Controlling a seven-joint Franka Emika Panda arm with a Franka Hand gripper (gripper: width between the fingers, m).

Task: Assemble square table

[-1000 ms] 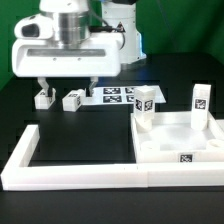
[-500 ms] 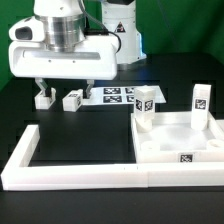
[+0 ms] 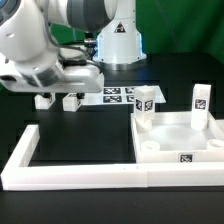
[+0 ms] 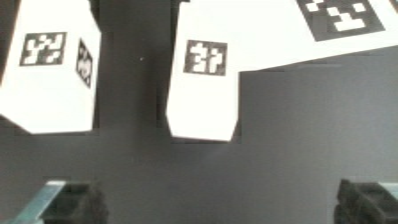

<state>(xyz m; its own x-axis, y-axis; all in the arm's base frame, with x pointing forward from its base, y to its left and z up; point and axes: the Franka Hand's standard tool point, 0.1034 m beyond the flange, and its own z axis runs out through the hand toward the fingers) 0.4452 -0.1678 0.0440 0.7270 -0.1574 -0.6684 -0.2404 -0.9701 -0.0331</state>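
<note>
The square table's white slab [image 3: 178, 142] lies at the exterior view's right, rimmed face up, with two tagged leg blocks [image 3: 146, 103] [image 3: 200, 104] standing at its far corners. Two more white leg blocks lie on the black table, one [image 3: 43, 99] beside the other [image 3: 72, 100]; both show in the wrist view [image 4: 54, 70] [image 4: 212, 82]. My gripper [image 3: 57, 91] hangs just above and in front of these two; its fingers are mostly hidden by the hand in the exterior view. In the wrist view the gripper [image 4: 215, 205] is open wide and empty, and both blocks lie beyond the fingertips [image 4: 68, 203].
The marker board [image 3: 118, 96] lies just beside the loose legs; its corner shows in the wrist view [image 4: 342, 24]. The long white L-shaped border wall [image 3: 70, 172] runs along the front and the exterior view's left. The robot base [image 3: 118, 40] stands at the back.
The arm has swung toward the exterior view's left and tilted, so the hand now sits at an angle over the two lying legs. The legs and the slab have not moved.
</note>
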